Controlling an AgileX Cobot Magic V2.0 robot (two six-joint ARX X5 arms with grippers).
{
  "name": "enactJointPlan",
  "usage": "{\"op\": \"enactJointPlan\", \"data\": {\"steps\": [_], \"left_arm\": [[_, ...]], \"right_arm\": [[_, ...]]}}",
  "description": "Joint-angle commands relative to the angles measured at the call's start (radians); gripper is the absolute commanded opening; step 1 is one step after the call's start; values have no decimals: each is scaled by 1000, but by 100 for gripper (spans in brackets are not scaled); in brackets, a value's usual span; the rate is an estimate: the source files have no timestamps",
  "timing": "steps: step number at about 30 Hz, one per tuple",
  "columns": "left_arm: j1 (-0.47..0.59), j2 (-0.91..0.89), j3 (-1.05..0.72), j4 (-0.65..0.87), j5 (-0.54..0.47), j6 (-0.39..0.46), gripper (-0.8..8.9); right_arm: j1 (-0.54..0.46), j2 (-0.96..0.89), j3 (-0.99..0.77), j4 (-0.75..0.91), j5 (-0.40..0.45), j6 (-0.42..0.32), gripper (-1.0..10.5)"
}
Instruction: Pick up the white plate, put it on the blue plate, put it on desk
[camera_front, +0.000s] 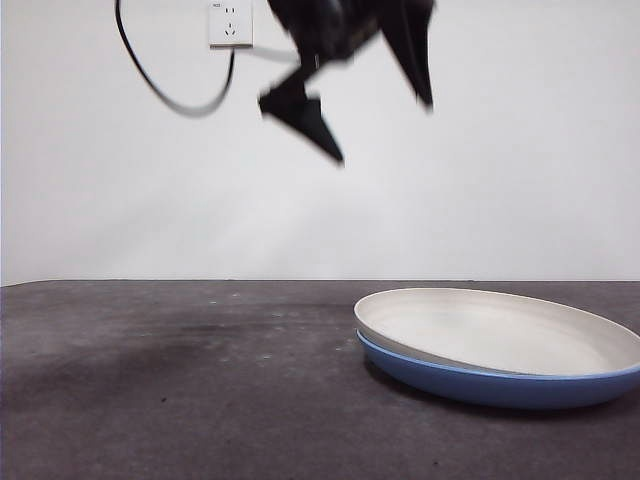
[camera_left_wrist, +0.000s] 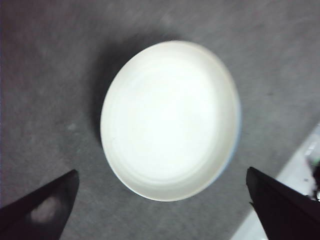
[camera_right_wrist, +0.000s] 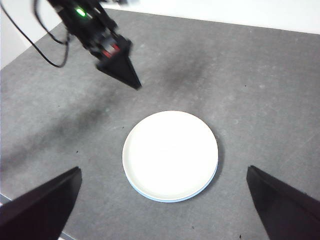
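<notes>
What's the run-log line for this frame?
round cream white plate: stacked on glossy blue plate | left gripper: open, above plates | right gripper: open, higher | dark speckled desk

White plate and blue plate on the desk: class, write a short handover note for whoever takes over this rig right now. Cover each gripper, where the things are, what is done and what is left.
Left gripper: open, empty, high above the plates.
Right gripper: open, empty, also raised over them.
White plate: sits in the blue plate, slightly tilted, its rim riding higher on one side. The stack rests on the desk.
Done: white plate placed on the blue plate; both grippers clear of it.
Left: judging by the task wording, possibly setting the white plate back on the desk.
</notes>
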Motion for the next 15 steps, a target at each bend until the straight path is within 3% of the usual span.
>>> {"op": "enactJointPlan", "data": {"steps": [1,9,15], "left_arm": [[-13,-94,29,-33,0,30,565],[-12,-348,-44,-37,0,61,564],[-10,-586,-226,-37,0,112,564]], "right_arm": [[4,5,22,8,3,22,593],[4,6,22,24,6,54,594],[4,29,22,28,5,64,593]]}}
